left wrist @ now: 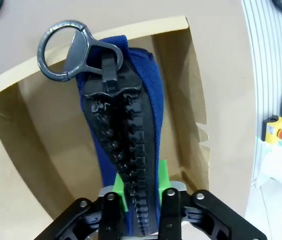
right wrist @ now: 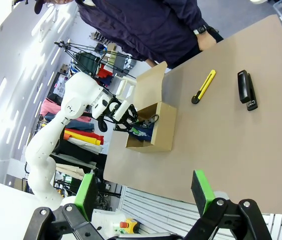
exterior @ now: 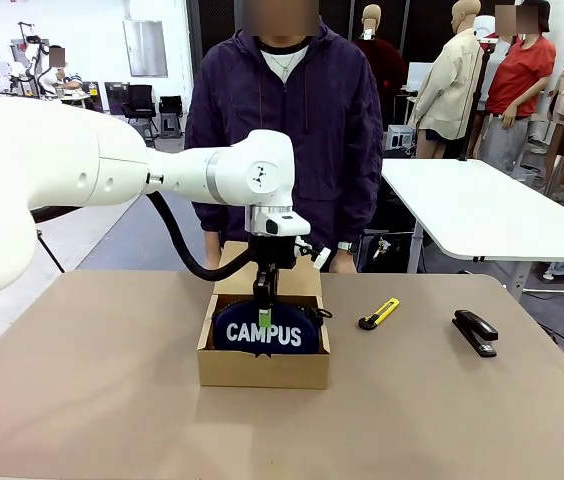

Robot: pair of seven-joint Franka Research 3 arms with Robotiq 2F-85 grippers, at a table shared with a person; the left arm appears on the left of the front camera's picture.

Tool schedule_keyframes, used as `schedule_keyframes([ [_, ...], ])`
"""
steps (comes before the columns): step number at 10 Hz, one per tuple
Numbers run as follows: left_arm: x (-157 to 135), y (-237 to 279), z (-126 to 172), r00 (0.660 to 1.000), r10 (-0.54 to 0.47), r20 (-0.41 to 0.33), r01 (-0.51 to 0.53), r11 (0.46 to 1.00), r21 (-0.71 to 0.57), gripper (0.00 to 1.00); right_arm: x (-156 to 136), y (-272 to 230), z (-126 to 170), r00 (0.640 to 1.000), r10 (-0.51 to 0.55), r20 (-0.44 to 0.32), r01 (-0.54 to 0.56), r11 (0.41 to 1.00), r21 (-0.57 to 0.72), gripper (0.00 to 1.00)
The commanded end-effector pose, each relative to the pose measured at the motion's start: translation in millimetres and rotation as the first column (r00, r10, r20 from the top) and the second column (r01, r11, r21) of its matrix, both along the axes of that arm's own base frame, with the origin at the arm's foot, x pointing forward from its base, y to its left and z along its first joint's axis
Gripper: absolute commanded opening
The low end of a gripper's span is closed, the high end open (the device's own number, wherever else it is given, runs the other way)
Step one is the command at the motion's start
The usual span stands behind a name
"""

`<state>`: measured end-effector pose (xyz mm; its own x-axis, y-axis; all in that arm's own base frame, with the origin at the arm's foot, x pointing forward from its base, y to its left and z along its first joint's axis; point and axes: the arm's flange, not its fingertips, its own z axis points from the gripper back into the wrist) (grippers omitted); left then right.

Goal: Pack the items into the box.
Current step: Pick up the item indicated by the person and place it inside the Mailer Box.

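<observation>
my left arm (exterior: 82, 165) came in from the table's left edge and bent down over the cardboard box (exterior: 262, 372), which sat near the middle of the table (exterior: 92, 390), a little toward the far edge. its flap lid (exterior: 234, 256) stood up at the back, in front of the person (exterior: 282, 120) at the far edge. my left gripper (exterior: 265, 300) pointed straight down into the box. inside it stood the navy zip pouch (exterior: 265, 334) on its long edge, its white "campus" lettering facing my side and its top above the rim.

in my left wrist view the left gripper (left wrist: 140, 182) sat astride the pouch's (left wrist: 148, 95) black zip, jaws narrow, a green pad (left wrist: 118, 192) close on each side. i could not tell whether they pinched it or just flanked it. the ring pull (left wrist: 63, 50) lay over the box's far wall (left wrist: 41, 130).

right of the box, apart from it, the yellow-and-black utility knife (exterior: 379, 314) lay on the bare table. the black stapler (exterior: 475, 332) lay farther right, near the right edge.

my right gripper (right wrist: 143, 192) hung above the table's near edge, jaws wide with nothing between them. it looked across at the box (right wrist: 163, 131), knife (right wrist: 204, 86) and stapler (right wrist: 246, 90).
</observation>
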<state>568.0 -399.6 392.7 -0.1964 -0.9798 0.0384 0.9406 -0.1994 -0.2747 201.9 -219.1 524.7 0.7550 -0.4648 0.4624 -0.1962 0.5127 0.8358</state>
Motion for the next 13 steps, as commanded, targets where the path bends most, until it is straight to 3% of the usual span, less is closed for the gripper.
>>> schedule_keyframes([
  [1,6.1,-1.9,8.4,1.000,-0.001,0.005,0.001,1.000,0.031,1.00,2.9,0.0,3.0,0.999,-0.001,0.043,0.000,1.000,0.011,1.00],
  [7,5.6,5.2,16.9,1.000,0.022,0.017,-0.022,1.000,-0.017,1.00,2.9,0.0,3.0,0.999,-0.001,0.043,0.000,1.000,0.011,1.00],
  [10,-0.2,56.5,95.4,0.984,0.176,-0.008,-0.169,0.934,-0.314,1.00,2.9,0.0,3.0,0.999,-0.001,0.043,0.000,1.000,0.011,1.00],
  [11,-4.4,87.9,124.7,0.953,0.302,-0.005,-0.284,0.890,-0.357,1.00,2.9,0.0,3.0,0.999,-0.001,0.043,0.000,1.000,0.011,1.00],
  [12,-10.1,122.3,154.3,0.875,0.478,-0.077,-0.465,0.786,-0.407,1.00,2.9,0.0,3.0,0.999,-0.001,0.043,0.000,1.000,0.011,1.00],
  [13,-17.8,167.1,183.9,0.761,0.620,-0.191,-0.629,0.632,-0.453,1.00,2.9,0.0,3.0,0.999,-0.001,0.043,0.000,1.000,0.011,1.00],
])
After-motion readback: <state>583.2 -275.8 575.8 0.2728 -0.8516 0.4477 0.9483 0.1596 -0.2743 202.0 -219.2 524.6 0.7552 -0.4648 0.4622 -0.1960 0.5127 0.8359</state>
